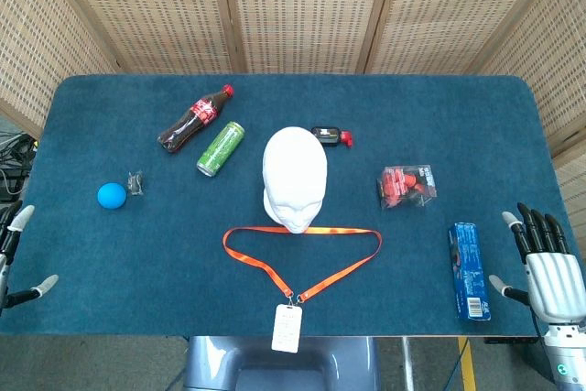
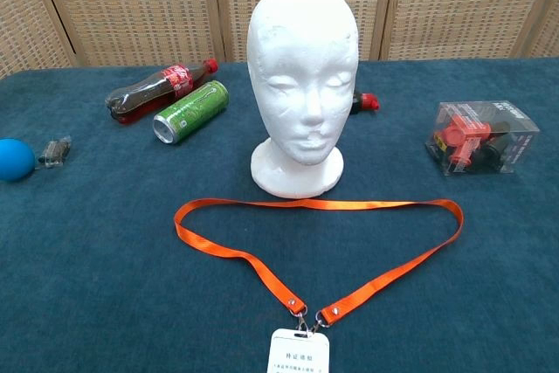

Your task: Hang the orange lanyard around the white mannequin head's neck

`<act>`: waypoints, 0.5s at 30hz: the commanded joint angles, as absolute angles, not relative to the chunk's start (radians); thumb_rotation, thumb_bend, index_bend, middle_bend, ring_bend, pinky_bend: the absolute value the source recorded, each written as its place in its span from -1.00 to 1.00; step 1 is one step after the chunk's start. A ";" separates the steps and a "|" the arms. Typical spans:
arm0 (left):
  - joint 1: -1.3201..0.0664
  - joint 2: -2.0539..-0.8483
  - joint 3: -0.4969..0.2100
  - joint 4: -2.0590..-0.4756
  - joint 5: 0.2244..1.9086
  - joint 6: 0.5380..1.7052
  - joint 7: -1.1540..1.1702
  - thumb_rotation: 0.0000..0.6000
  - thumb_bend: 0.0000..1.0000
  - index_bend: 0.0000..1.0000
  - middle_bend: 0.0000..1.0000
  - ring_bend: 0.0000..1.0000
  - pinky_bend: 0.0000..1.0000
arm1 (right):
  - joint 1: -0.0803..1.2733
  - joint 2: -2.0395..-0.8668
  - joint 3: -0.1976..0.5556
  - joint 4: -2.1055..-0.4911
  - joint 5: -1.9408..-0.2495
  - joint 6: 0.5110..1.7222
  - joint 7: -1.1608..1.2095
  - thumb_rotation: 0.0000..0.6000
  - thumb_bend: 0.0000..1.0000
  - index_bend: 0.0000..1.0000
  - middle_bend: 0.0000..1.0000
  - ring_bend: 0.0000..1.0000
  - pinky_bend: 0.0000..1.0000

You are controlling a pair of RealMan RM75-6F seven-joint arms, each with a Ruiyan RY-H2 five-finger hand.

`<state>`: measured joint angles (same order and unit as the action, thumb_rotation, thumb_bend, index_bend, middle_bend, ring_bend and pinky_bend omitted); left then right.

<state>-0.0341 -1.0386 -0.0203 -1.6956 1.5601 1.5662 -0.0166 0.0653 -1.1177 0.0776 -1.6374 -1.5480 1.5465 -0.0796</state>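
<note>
The white mannequin head (image 1: 295, 177) (image 2: 301, 85) stands upright at the table's middle, facing me. The orange lanyard (image 1: 302, 254) (image 2: 306, 242) lies flat on the blue cloth just in front of its base, spread in a wide loop, with a white badge card (image 1: 287, 328) (image 2: 298, 354) at the near edge. My left hand (image 1: 13, 254) shows only partly at the far left edge of the head view, fingers apart, holding nothing. At the right edge, my right hand (image 1: 549, 267) stays open, well away from the lanyard. Neither hand appears in the chest view.
A cola bottle (image 1: 194, 117) (image 2: 157, 91) and green can (image 1: 221, 147) (image 2: 190, 111) lie left of the head. A blue ball (image 1: 112, 195) (image 2: 13, 160), small clip (image 1: 136, 183), clear box with red parts (image 1: 406, 186) (image 2: 476, 136), blue packet (image 1: 468, 270) and small black-red item (image 1: 330, 136) are scattered around.
</note>
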 commanded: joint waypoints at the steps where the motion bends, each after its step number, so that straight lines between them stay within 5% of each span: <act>1: -0.035 -1.039 -0.020 -1.695 1.559 1.564 -0.017 1.00 -1.00 -1.00 -1.00 -1.00 -1.00 | 0.065 -1.119 0.076 -1.637 -1.550 1.546 -0.083 1.00 -1.00 -0.74 -1.00 -1.00 -1.00; 9: -0.039 -1.039 -0.024 -1.693 1.558 1.561 -0.010 1.00 -1.00 -1.00 -1.00 -1.00 -1.00 | 0.075 -1.126 0.069 -1.638 -1.554 1.524 -0.099 1.00 -1.00 -0.71 -1.00 -1.00 -1.00; 15: -0.048 -1.041 -0.034 -1.700 1.538 1.544 -0.004 1.00 -1.00 -1.00 -1.00 -1.00 -1.00 | 0.154 -1.118 0.078 -1.657 -1.556 1.402 -0.154 1.00 -1.00 -0.42 -1.00 -1.00 -1.00</act>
<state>-0.0460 -1.0411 -0.0322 -1.6984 1.5413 1.5469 -0.0048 0.1176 -1.1235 0.0711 -1.6459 -1.5566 1.4495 -0.1261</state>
